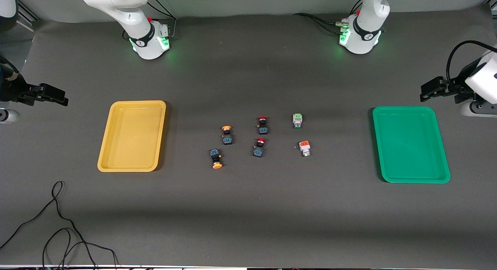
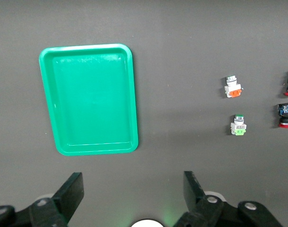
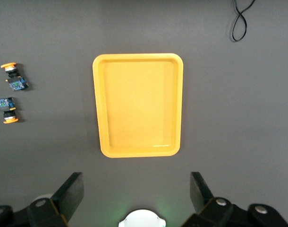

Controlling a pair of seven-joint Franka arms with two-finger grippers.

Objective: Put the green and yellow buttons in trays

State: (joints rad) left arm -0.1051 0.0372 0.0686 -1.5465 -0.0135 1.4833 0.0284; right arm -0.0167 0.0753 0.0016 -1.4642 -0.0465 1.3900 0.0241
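Observation:
Two yellow-capped buttons (image 1: pixel 226 135) (image 1: pixel 216 158) lie at mid-table on the side toward the yellow tray (image 1: pixel 132 136). A green-topped white button (image 1: pixel 297 120) and an orange-topped white button (image 1: pixel 304 148) lie toward the green tray (image 1: pixel 410 144). Both trays hold nothing. My left gripper (image 1: pixel 426 90) hangs open over the table's left-arm end, and its wrist view shows the green tray (image 2: pixel 89 99) and both white buttons (image 2: pixel 238 125) (image 2: pixel 232 88) past the open gripper (image 2: pixel 133 182). My right gripper (image 1: pixel 62 98) hangs open at the right-arm end, looking at the yellow tray (image 3: pixel 138 104) and the yellow-capped buttons (image 3: pixel 14 75) (image 3: pixel 7 109).
Two red-capped black-blue buttons (image 1: pixel 262 125) (image 1: pixel 259 147) lie between the yellow-capped pair and the white pair. A thin black cable (image 1: pixel 58 223) loops on the table near the front camera, on the right arm's side.

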